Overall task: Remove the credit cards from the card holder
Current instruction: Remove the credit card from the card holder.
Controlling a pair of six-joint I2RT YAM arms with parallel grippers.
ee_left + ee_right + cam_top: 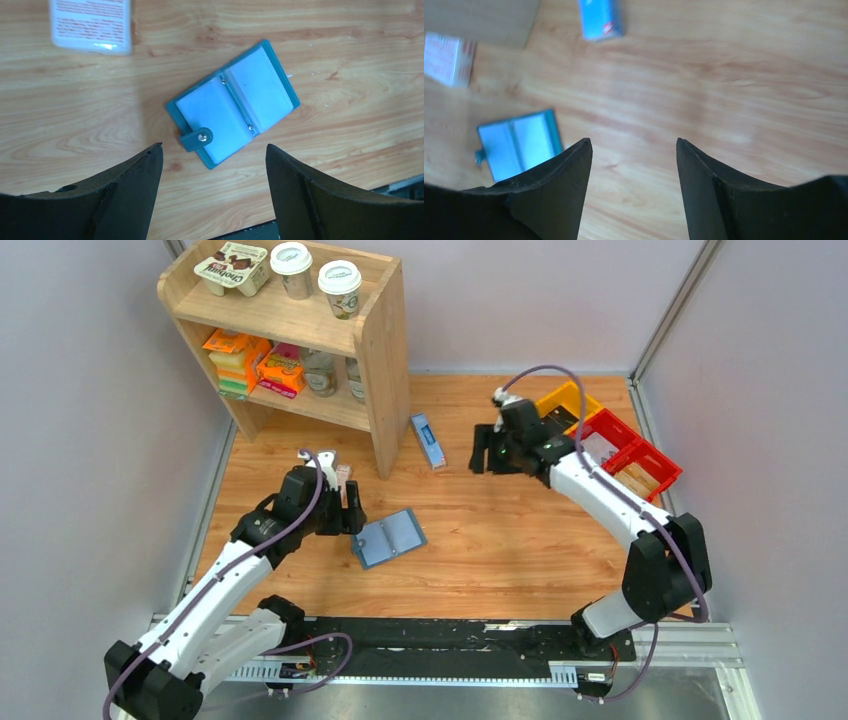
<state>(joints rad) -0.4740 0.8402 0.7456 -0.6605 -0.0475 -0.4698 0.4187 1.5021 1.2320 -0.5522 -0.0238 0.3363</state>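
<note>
The card holder point(388, 538) lies opened flat on the tabletop point(500, 560), left of the middle, with its pale inner pockets facing up and its closure tab at the left edge; opened like this, the pockets can be reached from above. The left end effector point(352, 510) hovers just beside that left edge, released, with nothing between its wide jaws; in the left wrist view the holder sits a little beyond the fingertips, so I judge this arm is placed to pin or pinch the holder. The right end effector point(483, 455) hangs well apart just right of the middle, also released and empty, and it is turned toward the holder; probably it is meant to pull a card. I cannot tell if cards are inside the pockets. A narrow blue box point(428, 440) lies near the shelf point(385, 350); a white pack with red print point(90, 25) lies to the far left of the holder.
</note>
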